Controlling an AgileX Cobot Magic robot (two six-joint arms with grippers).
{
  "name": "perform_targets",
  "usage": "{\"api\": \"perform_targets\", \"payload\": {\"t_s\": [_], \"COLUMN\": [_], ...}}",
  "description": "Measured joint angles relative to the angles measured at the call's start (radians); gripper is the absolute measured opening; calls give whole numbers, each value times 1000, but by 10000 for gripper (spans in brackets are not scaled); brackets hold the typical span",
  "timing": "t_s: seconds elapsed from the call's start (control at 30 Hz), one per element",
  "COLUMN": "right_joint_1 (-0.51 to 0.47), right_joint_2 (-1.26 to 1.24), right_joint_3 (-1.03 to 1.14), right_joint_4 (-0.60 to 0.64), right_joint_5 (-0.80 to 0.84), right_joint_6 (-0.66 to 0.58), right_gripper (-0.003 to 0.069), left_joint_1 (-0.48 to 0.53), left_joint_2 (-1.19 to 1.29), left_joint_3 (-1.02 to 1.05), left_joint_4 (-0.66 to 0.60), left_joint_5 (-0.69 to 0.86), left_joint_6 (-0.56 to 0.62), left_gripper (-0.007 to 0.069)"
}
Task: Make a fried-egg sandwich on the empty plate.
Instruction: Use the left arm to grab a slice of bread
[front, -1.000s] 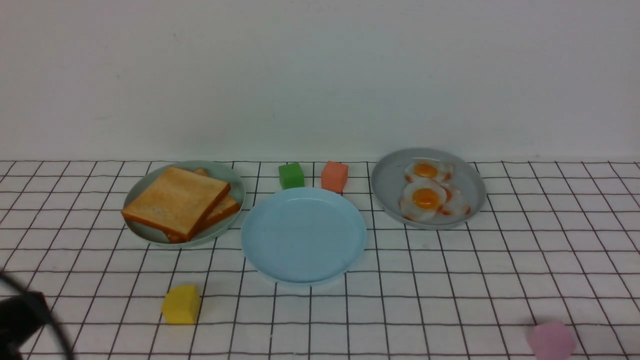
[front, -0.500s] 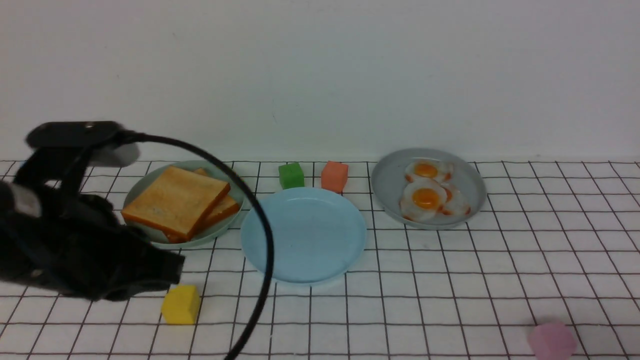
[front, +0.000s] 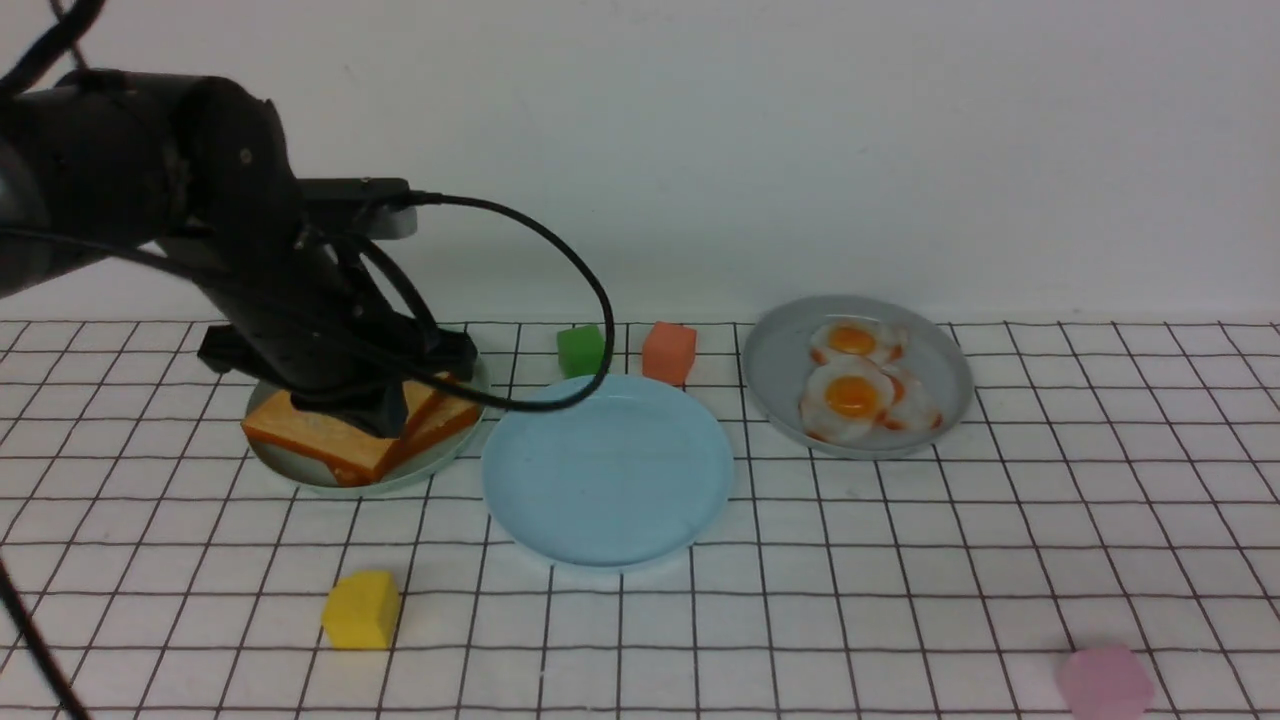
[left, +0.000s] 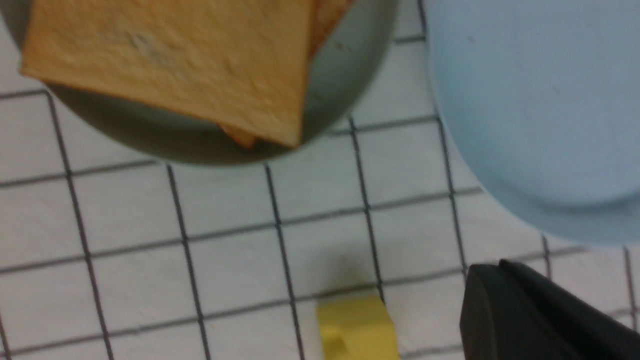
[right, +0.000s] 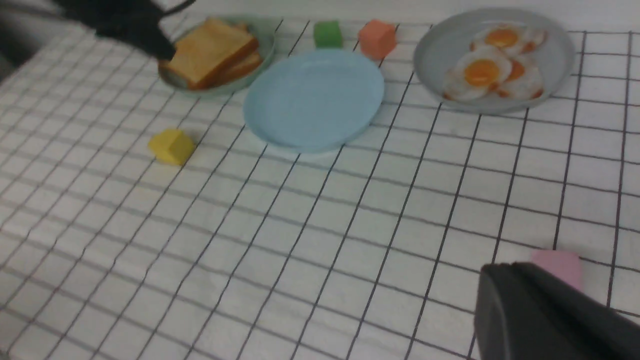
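Two golden-brown toast slices (front: 300, 435) lie stacked on the mint-green plate (front: 300, 472) at the left; they also show in the left wrist view (left: 175, 60). The empty sky-blue plate (front: 607, 470) sits in the middle. Several fried eggs (front: 850, 395) lie on the grey plate (front: 780, 360) at the right. My left gripper (front: 350, 415) hangs over the toast stack and covers part of it; its jaws look shut and empty (left: 487, 272). My right gripper (right: 500, 272) is out of the front view, high over the near right of the table, and looks shut and empty.
A green cube (front: 580, 350) and an orange cube (front: 668, 352) stand behind the sky-blue plate. A yellow cube (front: 361, 609) lies near the front left, a pink cube (front: 1103, 682) at the front right, just beyond my right gripper. The left arm's cable loops over the sky-blue plate's back edge.
My left arm has swung down from the front left corner and forward, and now hangs over the toast plate. Plates, food and cubes have not moved.
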Motion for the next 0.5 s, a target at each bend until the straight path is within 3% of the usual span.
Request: {"api": "perform_targets", "payload": {"t_s": [0.17,0.4,0.5], "right_joint_1": [72,97,97], "right_joint_2": [66,71,73], "right_joint_3": [-86,-87,-87], "right_joint_4": [-1,-10,-10], "right_joint_5": [34,33,33], "right_joint_6": [-28,-40,-41], "right_gripper": [-3,3,3], "left_joint_1": [30,31,31], "left_joint_2": [134,275,297], "left_joint_3": [-130,-221,-221], "left_joint_4": [50,106,130], "left_joint_5": [-1,-72,-121], "left_joint_6": [-2,23,26], "left_gripper": [55,332,400]}}
